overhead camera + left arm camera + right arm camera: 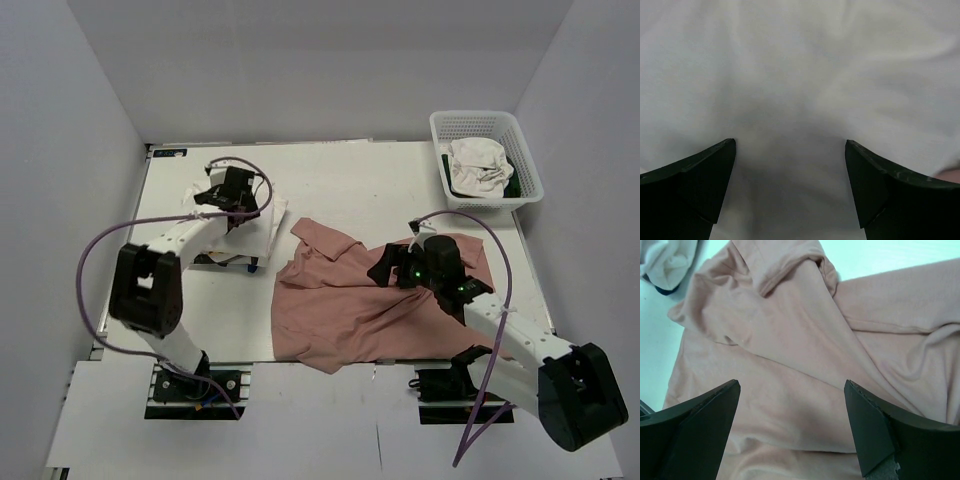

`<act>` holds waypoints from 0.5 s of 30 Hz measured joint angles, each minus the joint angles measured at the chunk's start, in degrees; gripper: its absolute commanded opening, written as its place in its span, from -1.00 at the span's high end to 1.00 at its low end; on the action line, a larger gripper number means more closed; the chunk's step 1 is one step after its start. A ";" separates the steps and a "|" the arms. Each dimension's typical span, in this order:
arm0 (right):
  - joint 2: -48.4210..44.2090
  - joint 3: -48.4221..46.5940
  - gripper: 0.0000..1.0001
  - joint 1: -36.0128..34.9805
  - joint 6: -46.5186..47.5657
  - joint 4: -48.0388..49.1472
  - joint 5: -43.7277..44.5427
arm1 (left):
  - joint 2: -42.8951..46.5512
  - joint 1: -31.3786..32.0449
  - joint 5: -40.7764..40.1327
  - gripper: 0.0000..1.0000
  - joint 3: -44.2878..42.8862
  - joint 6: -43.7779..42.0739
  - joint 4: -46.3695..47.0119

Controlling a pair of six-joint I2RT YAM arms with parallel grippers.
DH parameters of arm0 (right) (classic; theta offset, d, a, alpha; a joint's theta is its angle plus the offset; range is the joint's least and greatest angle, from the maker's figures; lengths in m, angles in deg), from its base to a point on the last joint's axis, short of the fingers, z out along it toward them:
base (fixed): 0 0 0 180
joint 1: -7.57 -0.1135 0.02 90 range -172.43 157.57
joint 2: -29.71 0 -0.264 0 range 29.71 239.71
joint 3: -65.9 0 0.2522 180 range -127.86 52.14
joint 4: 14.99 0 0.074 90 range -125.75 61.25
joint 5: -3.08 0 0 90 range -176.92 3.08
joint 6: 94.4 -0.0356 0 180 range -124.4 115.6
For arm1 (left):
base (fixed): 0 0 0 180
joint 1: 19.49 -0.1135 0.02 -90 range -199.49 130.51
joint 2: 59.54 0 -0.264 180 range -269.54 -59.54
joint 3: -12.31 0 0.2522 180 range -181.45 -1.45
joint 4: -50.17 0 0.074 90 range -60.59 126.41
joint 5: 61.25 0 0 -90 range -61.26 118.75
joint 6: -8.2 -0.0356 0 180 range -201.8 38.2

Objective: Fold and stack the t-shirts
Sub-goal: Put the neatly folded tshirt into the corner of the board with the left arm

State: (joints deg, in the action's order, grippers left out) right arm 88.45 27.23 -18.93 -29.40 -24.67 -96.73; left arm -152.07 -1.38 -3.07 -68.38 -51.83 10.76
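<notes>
A large dusty-pink t-shirt [340, 295] lies crumpled in the middle of the table; its print does not show. My right gripper [384, 266] hovers over its right part, open and empty; in the right wrist view the pink cloth [790, 355] fills the space under the spread fingers [875, 430]. A folded white t-shirt [255, 232] lies at the left. My left gripper [238, 208] is open right above it, and the left wrist view shows only white cloth [800, 90] between the fingers [695, 180]. More white cloth [478, 165] sits in the basket.
A white plastic mesh basket [530, 160] stands at the table's far right corner. A corner of the white shirt [665, 262] shows at the top left of the right wrist view. Purple cables loop from both arms over the table's sides.
</notes>
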 measured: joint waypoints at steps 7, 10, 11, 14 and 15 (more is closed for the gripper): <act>-1.05 1.18 -0.81 -0.02 0.00 2.05 1.11 | -11.15 -3.78 1.73 -1.00 -2.84 -0.17 -0.61; -1.18 1.20 -0.81 -0.04 0.00 2.14 2.43 | -16.04 -6.43 2.67 -1.00 -8.68 -0.26 -1.81; -1.31 1.25 -0.81 -0.04 0.00 2.19 3.19 | -18.05 -7.41 2.75 -1.00 -11.10 -0.20 -2.38; -2.08 1.57 -0.81 -0.02 0.17 2.34 5.55 | -23.30 -10.71 3.34 -1.00 -18.36 -1.31 -2.93; -2.19 1.57 -0.81 -0.02 0.28 2.34 6.45 | -24.55 -11.76 3.58 -1.00 -19.96 -2.05 -2.19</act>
State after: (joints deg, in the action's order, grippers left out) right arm 86.26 28.81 -18.95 -29.11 -22.34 -90.28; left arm -176.62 -13.14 0.52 -88.34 -53.88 8.58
